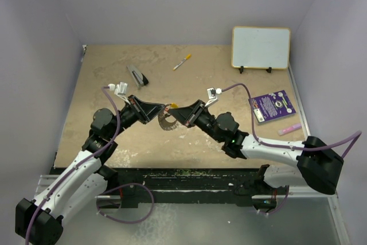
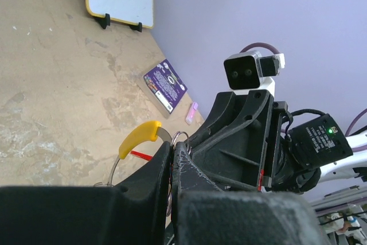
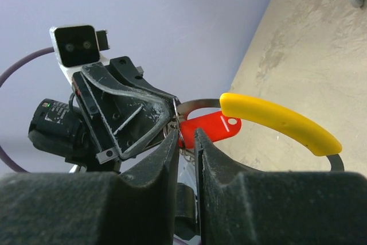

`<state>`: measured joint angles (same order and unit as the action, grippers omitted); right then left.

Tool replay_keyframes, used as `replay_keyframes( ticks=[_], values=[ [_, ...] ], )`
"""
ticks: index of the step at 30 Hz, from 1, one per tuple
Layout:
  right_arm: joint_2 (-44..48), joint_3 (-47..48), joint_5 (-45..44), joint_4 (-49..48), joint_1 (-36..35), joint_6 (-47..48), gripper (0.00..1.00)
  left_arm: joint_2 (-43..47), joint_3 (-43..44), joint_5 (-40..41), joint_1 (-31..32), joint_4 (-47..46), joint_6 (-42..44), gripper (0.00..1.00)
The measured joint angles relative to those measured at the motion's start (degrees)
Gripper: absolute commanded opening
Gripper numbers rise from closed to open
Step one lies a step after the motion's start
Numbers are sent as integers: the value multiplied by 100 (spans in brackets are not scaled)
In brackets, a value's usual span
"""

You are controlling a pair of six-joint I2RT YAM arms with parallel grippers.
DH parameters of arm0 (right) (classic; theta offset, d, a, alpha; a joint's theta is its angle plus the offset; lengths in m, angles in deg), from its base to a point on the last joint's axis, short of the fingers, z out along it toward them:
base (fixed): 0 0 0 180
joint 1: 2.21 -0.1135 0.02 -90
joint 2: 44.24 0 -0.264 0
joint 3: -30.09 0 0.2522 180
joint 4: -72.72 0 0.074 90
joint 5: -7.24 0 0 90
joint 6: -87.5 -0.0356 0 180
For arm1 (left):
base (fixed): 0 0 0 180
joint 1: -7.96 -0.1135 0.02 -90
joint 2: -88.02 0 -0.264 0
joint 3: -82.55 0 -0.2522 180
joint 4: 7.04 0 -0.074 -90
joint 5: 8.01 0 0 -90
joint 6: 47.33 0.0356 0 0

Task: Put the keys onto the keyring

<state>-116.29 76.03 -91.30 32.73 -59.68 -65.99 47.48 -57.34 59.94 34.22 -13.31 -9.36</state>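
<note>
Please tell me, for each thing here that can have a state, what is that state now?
left gripper: shut on the keyring's wire.
right gripper: open only a slit, at the keys.
keyring: held in the air between both grippers.
keys: red tag beside the ring's yellow arc; whether threaded on is unclear.
whiteboard: upright, blank.
marker: lying flat.

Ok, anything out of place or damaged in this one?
Nothing stands out. The left gripper and right gripper meet at the keyring over the table; the whiteboard stands upright, the marker, booklet and grey tool lie flat, apart.
</note>
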Motion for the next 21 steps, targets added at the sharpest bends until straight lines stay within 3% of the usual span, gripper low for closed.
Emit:
replay_keyframes(
  ticks=[21],
  values=[
    [-83,-4,358,-26,0,-136,25,7,0,103,-15,243,-691,4]
  ],
)
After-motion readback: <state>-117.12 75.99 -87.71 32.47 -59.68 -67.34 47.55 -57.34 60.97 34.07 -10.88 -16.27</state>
